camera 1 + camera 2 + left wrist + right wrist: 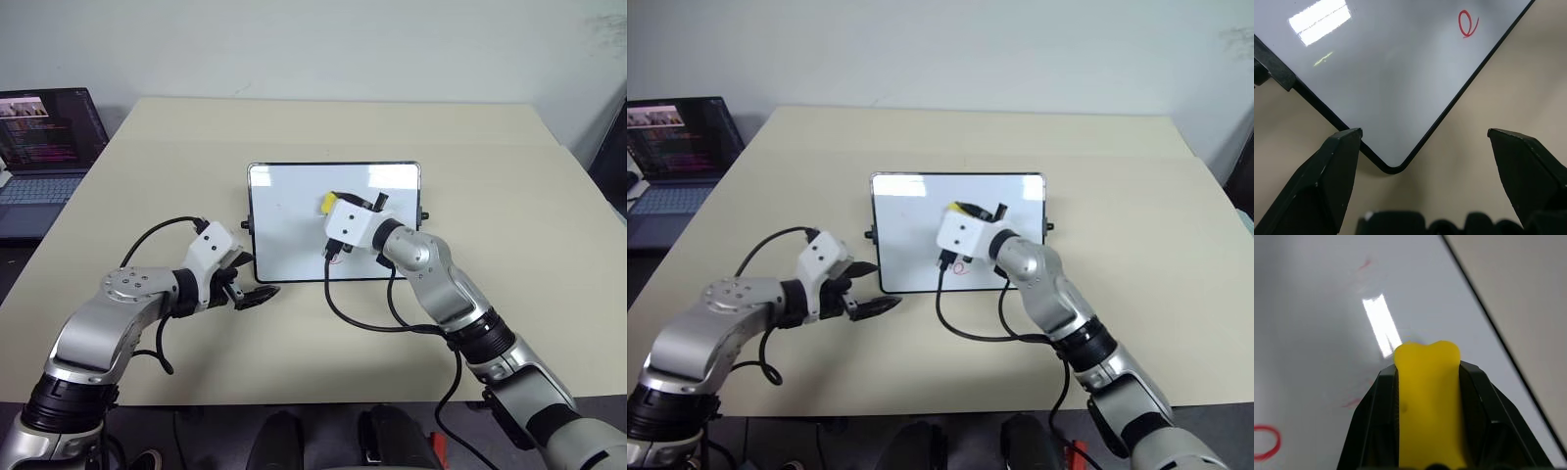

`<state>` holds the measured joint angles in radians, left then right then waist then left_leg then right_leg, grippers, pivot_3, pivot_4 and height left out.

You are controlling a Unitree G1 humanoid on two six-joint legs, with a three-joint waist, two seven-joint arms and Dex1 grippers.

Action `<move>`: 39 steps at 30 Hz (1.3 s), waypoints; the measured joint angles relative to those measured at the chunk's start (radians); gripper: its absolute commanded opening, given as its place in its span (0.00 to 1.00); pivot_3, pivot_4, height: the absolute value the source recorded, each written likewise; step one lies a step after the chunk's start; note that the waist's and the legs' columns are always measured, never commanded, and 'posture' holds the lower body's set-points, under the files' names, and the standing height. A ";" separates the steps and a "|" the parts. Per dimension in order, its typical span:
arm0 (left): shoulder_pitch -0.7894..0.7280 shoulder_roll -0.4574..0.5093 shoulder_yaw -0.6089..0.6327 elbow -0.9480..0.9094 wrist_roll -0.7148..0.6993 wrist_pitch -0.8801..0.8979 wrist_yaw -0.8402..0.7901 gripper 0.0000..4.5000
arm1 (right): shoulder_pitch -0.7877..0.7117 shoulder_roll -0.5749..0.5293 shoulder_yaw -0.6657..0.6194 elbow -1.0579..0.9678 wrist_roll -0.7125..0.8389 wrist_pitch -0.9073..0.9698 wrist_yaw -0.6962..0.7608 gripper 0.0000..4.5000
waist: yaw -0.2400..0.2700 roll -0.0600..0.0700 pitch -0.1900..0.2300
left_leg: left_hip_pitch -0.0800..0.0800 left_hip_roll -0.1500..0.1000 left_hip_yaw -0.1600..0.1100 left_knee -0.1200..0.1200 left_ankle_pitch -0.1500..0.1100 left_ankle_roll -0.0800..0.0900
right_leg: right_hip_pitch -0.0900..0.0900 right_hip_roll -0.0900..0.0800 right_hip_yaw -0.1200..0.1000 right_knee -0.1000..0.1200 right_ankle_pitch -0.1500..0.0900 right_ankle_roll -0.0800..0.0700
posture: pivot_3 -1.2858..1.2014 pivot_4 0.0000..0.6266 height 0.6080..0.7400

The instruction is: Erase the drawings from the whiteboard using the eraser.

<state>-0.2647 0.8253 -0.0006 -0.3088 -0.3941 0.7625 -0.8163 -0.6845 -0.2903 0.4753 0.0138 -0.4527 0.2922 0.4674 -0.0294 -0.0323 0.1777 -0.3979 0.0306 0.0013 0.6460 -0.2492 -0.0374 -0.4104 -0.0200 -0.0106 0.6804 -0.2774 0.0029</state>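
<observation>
One broad beige table [509, 196] carries everything here, with a laptop [44, 147] showing a lit screen off its far left edge. Near the middle of the table lies the whiteboard [294, 211], a glossy white rectangle in a thin black frame with rounded corners and a black knob on each short side.

Both arms reach in from the near side. Over the board's middle hangs the right gripper [1427, 382], its two black fingers clamped tight on the eraser [1429, 401], a yellow block that sticks out past the fingertips; in the head views the eraser shows as a yellow patch at the top of the white wrist housing, above the board's surface. Whether its felt base touches the board cannot be told.

At the board's near left corner sits the left gripper [252, 294], low above the table, with its fingers spread wide and nothing between them; in the left wrist view the rounded corner of the frame lies in the gap between the two fingertips, one tip just at the frame's edge.

Smallest are the drawings [1467, 24]: a red looped "e" stands clear near the board's near edge, just beside the right wrist. In the right wrist view, faint red traces remain on the white surface ahead of the eraser.
</observation>
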 measured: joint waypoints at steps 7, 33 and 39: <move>-0.011 -0.011 -0.016 -0.001 0.000 0.014 0.001 1.00 | 0.035 -0.036 0.038 -0.036 -0.025 0.008 0.097 0.29 | 0.000 0.000 0.000 | 0.004 0.000 0.000 0.001 0.000 0.000 | 0.003 0.000 0.000 0.002 0.000 0.000 | 0.52 0.24 1.00; -0.023 -0.027 -0.018 -0.004 -0.001 0.015 0.000 1.00 | 0.030 -0.020 0.032 -0.007 -0.044 0.009 0.121 0.29 | 0.000 -0.001 -0.001 | 0.008 0.000 0.000 0.001 0.001 0.000 | 0.006 0.000 0.000 0.002 0.001 -0.001 | 0.52 0.24 1.00; -0.023 -0.027 -0.019 -0.004 -0.001 0.015 -0.001 1.00 | -0.014 -0.013 -0.021 0.034 -0.045 0.010 0.032 0.29 | 0.000 -0.001 -0.001 | 0.008 0.000 0.000 0.001 0.002 0.000 | 0.006 0.000 0.000 0.002 0.002 -0.001 | 0.52 0.24 1.00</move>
<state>-0.2874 0.7981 -0.0198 -0.3127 -0.3947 0.7770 -0.8169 -0.6988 -0.3029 0.4544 0.0478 -0.4974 0.3022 0.4996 -0.0295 -0.0331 0.1772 -0.3900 0.0307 0.0013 0.6472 -0.2470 -0.0379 -0.4044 -0.0197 -0.0101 0.6827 -0.2757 0.0018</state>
